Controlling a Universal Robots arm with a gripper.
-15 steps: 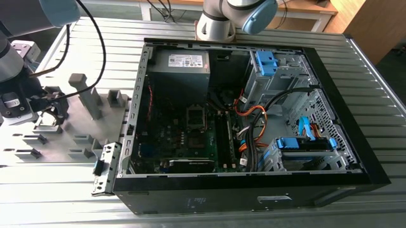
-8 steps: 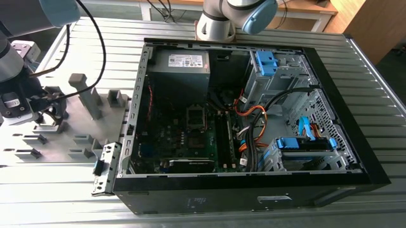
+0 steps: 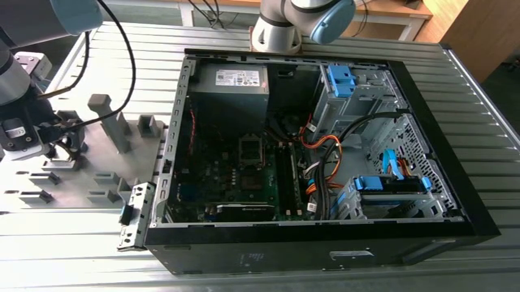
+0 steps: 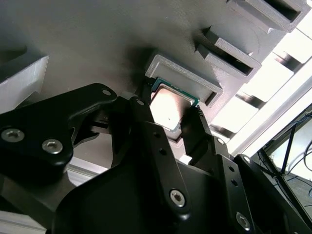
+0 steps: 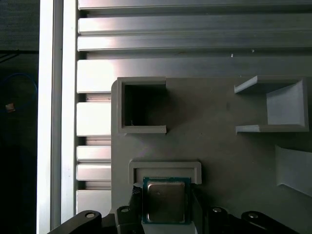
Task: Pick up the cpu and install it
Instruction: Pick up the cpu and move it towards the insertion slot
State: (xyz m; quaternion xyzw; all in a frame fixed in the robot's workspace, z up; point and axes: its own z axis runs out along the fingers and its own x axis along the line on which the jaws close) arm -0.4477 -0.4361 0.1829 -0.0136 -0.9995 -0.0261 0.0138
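Gripping the cpu by two opposite edges with the claw, narrowed onto the chip from either side. Held just above the grey fixture plate, beside a low U-shaped rim, toward the exterior view's left, well apart from the open computer case on the slatted worktop.

Robot at work: its silver-grey tubular arm carries rounded pale blue joint caps. Thin black cables loop alongside, above a grey-and-white wrist block. In the second wrist view, the matt black gripper is built of angular linked plates studded with silver hex-socket screws.
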